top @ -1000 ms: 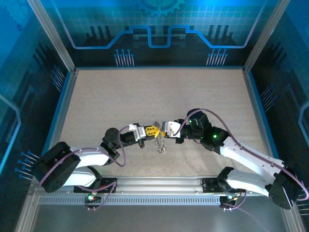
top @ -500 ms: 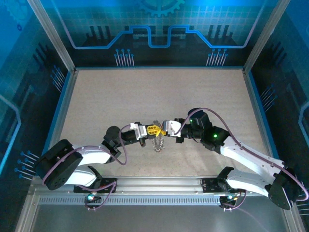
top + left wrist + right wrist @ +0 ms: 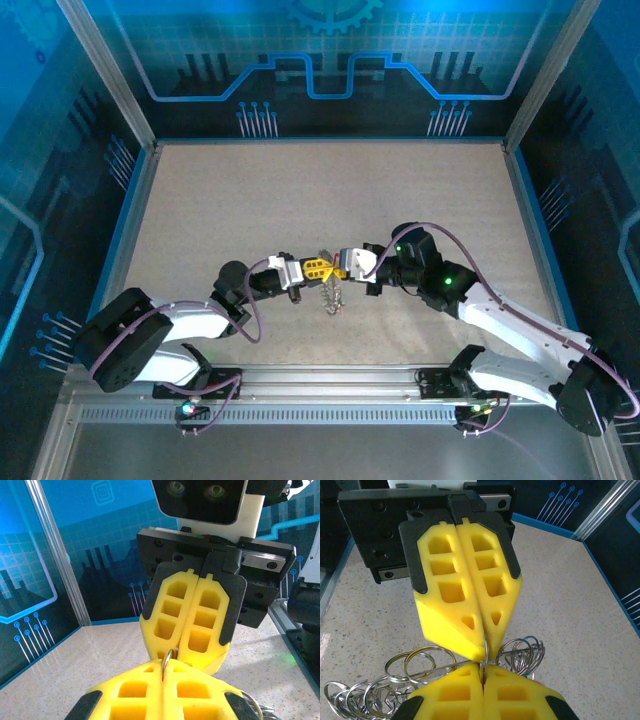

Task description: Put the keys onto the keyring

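Note:
My left gripper [image 3: 324, 269] and right gripper [image 3: 335, 267] meet tip to tip above the middle of the table, both shut. Between them they pinch one thin silvery ring [image 3: 169, 657] of the keyring [image 3: 332, 296], which hangs beneath them as a bunch of small silvery rings. In the right wrist view my right gripper [image 3: 483, 669] faces the left arm's yellow fingers [image 3: 451, 592], with silvery loops [image 3: 422, 662] spread left and right behind the tips. The left wrist view has my left gripper [image 3: 164, 669] against the right arm's yellow fingers [image 3: 200, 615]. The keys are hidden.
The speckled beige table [image 3: 300, 200] lies open around the grippers, walled by blue panels [image 3: 320, 70] at the back and sides. A metal rail [image 3: 330, 385] with both arm bases runs along the near edge.
My right gripper's jaws have closed onto the ring at the left gripper's tips. The hanging bunch of rings has swung slightly. The left gripper stays shut in place.

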Robot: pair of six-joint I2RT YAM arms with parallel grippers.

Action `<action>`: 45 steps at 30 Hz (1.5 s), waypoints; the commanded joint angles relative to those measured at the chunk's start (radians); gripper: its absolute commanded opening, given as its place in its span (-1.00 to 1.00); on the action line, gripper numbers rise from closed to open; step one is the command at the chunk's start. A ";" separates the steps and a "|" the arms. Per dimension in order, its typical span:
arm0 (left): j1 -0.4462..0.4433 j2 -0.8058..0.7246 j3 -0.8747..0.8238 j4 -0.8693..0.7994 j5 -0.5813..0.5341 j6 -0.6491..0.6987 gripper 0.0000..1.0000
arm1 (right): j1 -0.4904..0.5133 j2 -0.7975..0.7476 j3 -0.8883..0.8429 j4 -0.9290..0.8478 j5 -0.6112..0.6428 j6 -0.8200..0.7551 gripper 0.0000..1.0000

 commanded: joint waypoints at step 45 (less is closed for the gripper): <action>0.049 0.079 0.027 0.003 0.008 0.008 -0.89 | -0.018 0.117 0.096 -0.071 -0.035 0.017 -1.00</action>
